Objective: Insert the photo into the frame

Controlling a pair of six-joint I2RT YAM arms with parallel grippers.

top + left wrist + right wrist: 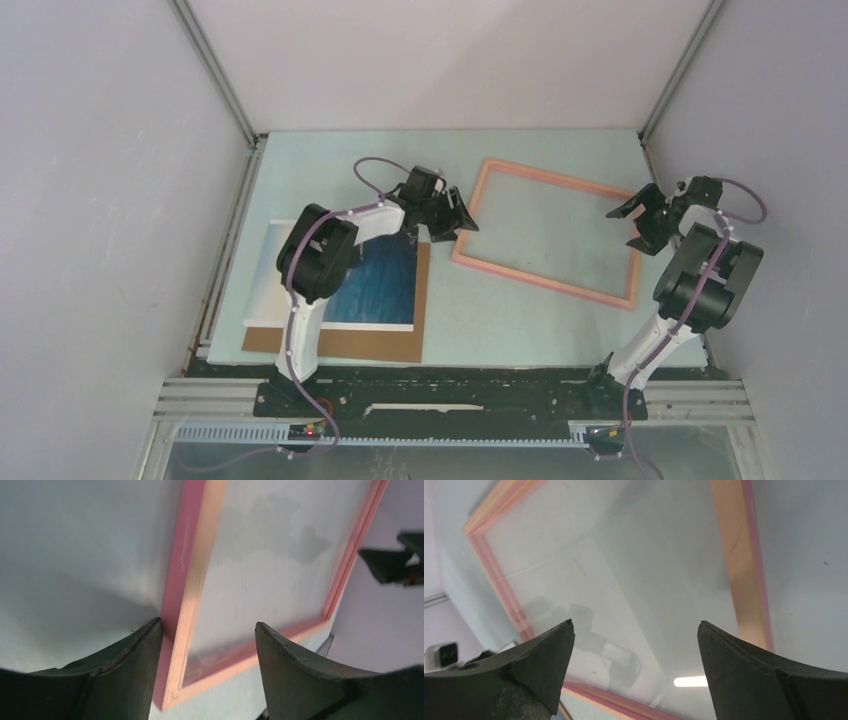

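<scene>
Left jaws released, frame rail between them, unclamped. Right jaws released, hovering above frame's opposite rail, holding nothing. Photo flat on cardboard, behind left jaws.

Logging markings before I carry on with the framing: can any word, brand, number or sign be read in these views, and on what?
None: no text can be read in any view.
The photo shows only blue sea and a white border.
The frame and the brown cardboard sheet are plain.
A small red and yellow spot by the left arm's base is too small to read.
</scene>
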